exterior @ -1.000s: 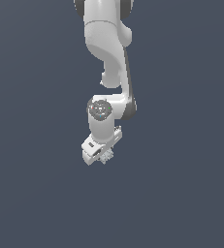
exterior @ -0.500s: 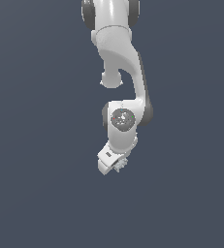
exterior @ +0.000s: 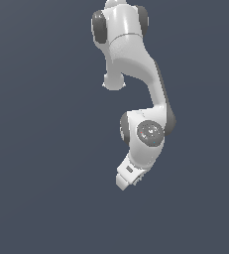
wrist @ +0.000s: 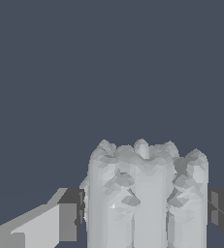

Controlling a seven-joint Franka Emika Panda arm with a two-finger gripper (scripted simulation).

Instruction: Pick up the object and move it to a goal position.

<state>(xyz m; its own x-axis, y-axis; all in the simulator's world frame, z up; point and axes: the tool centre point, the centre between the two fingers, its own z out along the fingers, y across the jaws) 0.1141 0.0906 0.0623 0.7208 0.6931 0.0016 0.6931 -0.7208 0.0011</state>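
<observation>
Gripper (wrist: 147, 220) clenched on the object (wrist: 145, 198) — its base cut off.

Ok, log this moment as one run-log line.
phase: carry | gripper: fingers either side of object | contact: yes | goal: not visible

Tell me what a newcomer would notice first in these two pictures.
In the exterior view, the white arm hangs from the top edge against a plain dark blue-grey backdrop, its gripper angled down toward the view's left. In the wrist view, a pale grey ridged object looms large between the two dark fingertips, one at each side.
</observation>
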